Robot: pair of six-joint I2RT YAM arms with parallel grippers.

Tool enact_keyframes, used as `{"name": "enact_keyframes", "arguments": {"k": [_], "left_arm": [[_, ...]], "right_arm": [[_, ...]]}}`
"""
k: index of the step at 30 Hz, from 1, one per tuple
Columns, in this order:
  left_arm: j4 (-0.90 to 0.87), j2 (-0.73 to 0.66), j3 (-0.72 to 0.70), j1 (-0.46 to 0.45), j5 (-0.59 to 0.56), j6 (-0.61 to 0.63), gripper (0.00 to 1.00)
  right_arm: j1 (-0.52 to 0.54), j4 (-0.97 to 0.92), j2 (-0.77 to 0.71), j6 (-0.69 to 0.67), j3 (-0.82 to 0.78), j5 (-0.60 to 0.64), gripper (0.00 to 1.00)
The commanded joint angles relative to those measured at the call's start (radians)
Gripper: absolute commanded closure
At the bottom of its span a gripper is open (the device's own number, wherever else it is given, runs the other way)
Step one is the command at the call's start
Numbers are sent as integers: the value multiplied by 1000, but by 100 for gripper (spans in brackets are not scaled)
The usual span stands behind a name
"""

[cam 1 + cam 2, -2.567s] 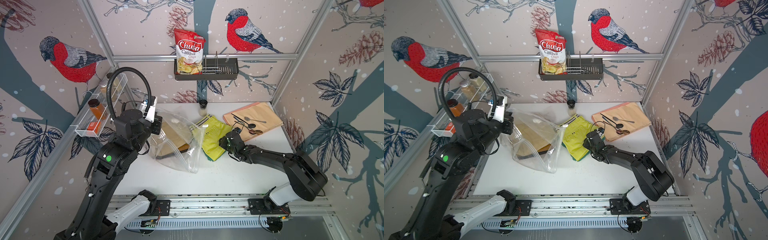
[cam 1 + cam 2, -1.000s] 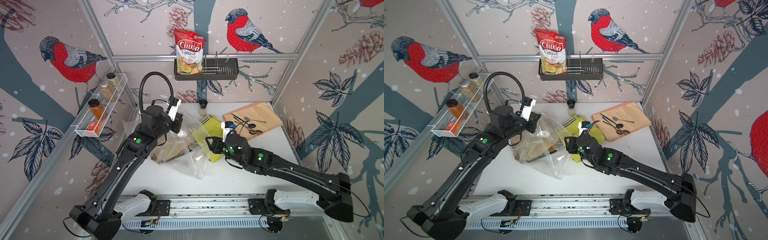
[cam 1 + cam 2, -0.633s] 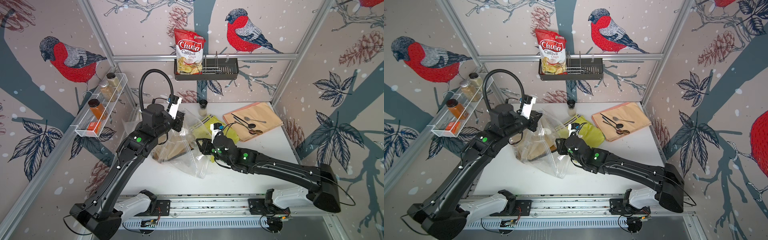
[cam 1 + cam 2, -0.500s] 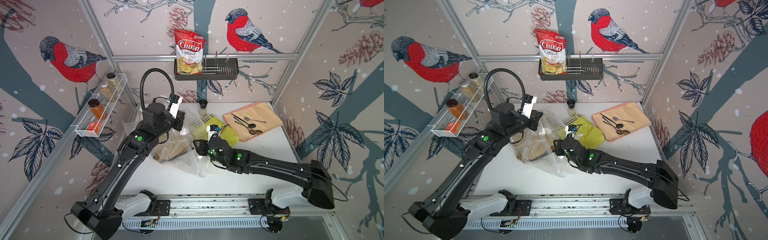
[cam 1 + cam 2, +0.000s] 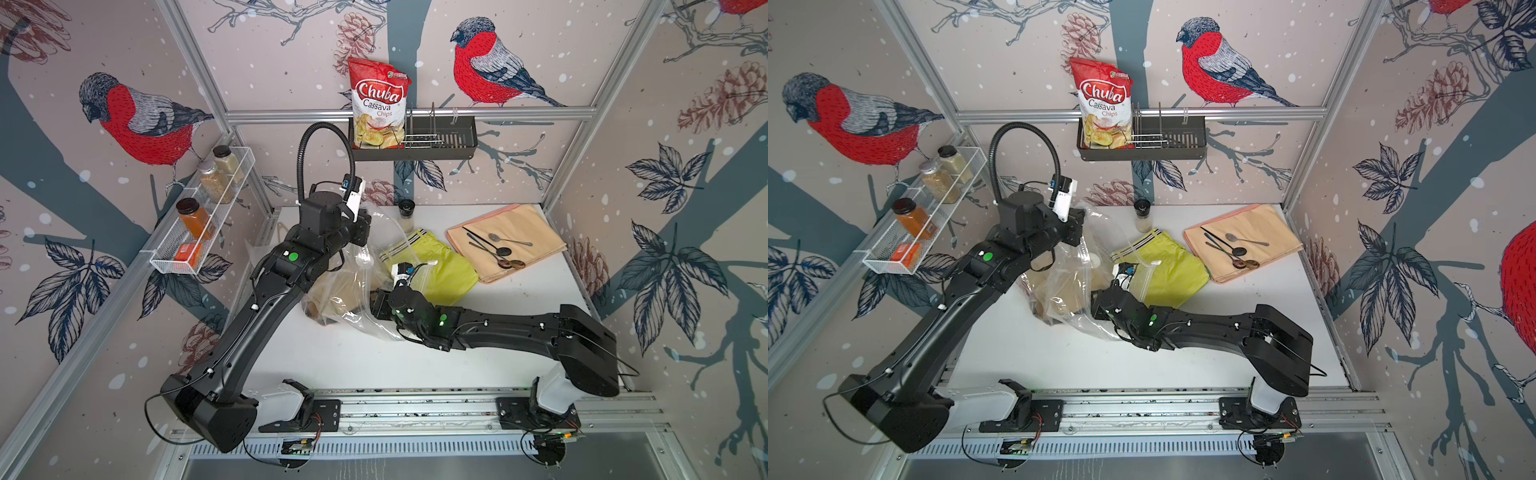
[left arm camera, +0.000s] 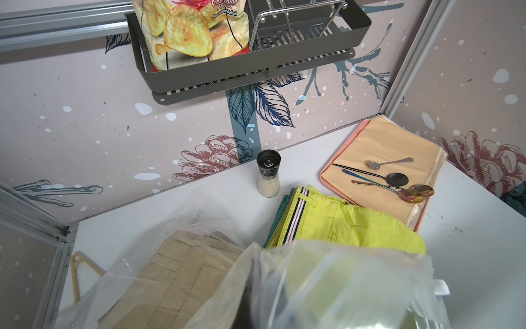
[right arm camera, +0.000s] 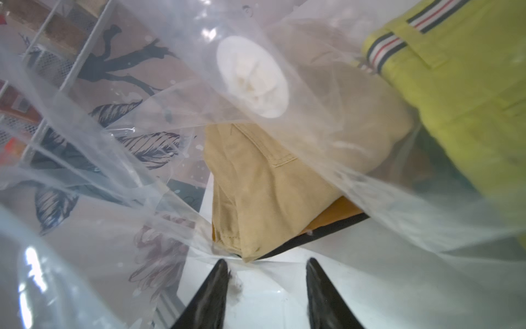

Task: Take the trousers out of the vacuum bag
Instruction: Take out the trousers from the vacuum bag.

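Observation:
The clear vacuum bag (image 5: 357, 286) (image 5: 1071, 274) lies crumpled at the table's middle, its upper edge lifted by my left gripper (image 5: 363, 249), which is shut on the plastic. Bag film covers the jaws in the left wrist view. Inside lie folded trousers: khaki (image 7: 256, 182) on mustard brown and a dark pair. The round white valve (image 7: 252, 77) sits above them. My right gripper (image 7: 266, 263) (image 5: 376, 301) is open inside the bag mouth, fingertips just short of the khaki fold. Yellow trousers (image 5: 440, 266) (image 6: 341, 222) lie on a teal pair outside, to the right.
A peach cloth (image 5: 507, 241) with several spoons lies at the back right. A small grinder (image 5: 407, 214) stands by the back wall. A chips bag (image 5: 378, 108) sits in the wall basket, and a spice rack (image 5: 203, 216) hangs on the left wall.
My right arm has swung left from the yellow trousers, and its gripper has entered the bag mouth. My left gripper has kept the bag edge lifted, moving right and somewhat down.

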Motion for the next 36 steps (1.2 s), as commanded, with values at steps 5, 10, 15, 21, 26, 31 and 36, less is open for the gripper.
{"name": "enact_keyframes", "arguments": {"k": [5, 10, 15, 21, 26, 31, 36], "left_arm": [[98, -38, -4, -16, 136, 13, 100], [91, -106, -62, -21, 315, 50, 100], [98, -149, -142, -22, 349, 75, 100], [165, -168, -210, -33, 350, 46, 100], [192, -169, -232, -41, 338, 47, 100], [210, -175, -250, -44, 323, 52, 100], [247, -180, -272, -46, 286, 17, 100]], "right_arm": [[-24, 44, 35, 34, -1, -54, 52], [-74, 179, 49, 134, -86, -178, 51], [-99, 267, 77, 201, -130, -247, 50], [-112, 359, 133, 268, -154, -290, 48], [-126, 433, 198, 314, -145, -324, 49], [-128, 470, 240, 336, -128, -324, 49], [-129, 490, 266, 360, -112, -322, 49]]}}
